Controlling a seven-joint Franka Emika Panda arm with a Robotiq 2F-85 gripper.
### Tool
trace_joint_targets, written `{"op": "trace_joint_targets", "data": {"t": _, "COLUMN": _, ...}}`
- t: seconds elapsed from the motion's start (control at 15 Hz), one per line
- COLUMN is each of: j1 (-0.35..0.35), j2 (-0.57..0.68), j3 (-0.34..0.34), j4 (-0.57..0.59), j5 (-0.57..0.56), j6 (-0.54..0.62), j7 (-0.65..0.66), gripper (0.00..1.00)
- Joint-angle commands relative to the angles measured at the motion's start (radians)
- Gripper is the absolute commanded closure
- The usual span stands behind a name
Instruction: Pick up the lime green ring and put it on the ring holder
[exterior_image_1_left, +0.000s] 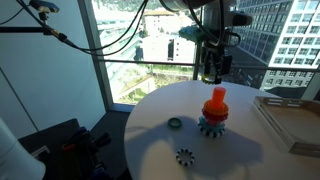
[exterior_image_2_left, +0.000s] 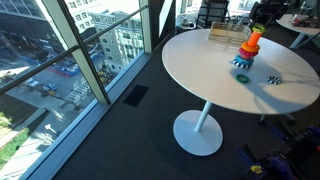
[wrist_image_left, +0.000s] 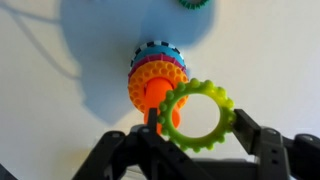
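Between the fingertips of the gripper (wrist_image_left: 198, 140), the lime green ring (wrist_image_left: 203, 87) is being held by its outer rim. The jaws are clamping on it from both sides and its open centre is facing the wrist camera. Just ahead of and beneath the gripper, the ring holder (wrist_image_left: 155, 80) is standing upright on the white table (exterior_image_1_left: 150, 120). In the wrist view its orange peg is lining up with the near edge of the ring rather than with the hole.

That offset is what is putting the drop at risk. If the fingers are opening here, the rim is likely landing on the peg's shoulder, tipping off and rolling across the table. A descent without centring could also be pushing the holder sideways, and the ring's teeth could be snagging on the orange tiers.

The wrist view is giving the grasp and the sideways misalignment, but not the height. In an exterior view the gripper (exterior_image_1_left: 212, 72) is hanging directly above the holder (exterior_image_1_left: 214, 108) with a clear gap, and the lime ring is small but visible between the fingers. That view is also showing the darker green ring (exterior_image_1_left: 175, 123) and the black-and-white toothed ring (exterior_image_1_left: 185, 156), both lying well off to the side of the gripper.
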Motion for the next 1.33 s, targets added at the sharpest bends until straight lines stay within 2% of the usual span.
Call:
{"op": "trace_joint_targets", "data": {"t": 0.0, "j1": -0.019, "j2": 0.067, "j3": -0.002, "j4": 0.103, "j5": 0.026, "j6": -0.044, "j7": 0.005, "gripper": 0.51}}
{"op": "trace_joint_targets", "data": {"t": 0.8, "j1": -0.059, "j2": 0.203, "j3": 0.004, "j4": 0.252, "j5": 0.043, "j6": -0.126, "j7": -0.01, "gripper": 0.51}}
{"op": "trace_joint_targets", "data": {"t": 1.27, "j1": -0.054, "j2": 0.176, "j3": 0.011, "j4": 0.209, "j5": 0.051, "j6": -0.176, "j7": -0.031, "gripper": 0.51}}
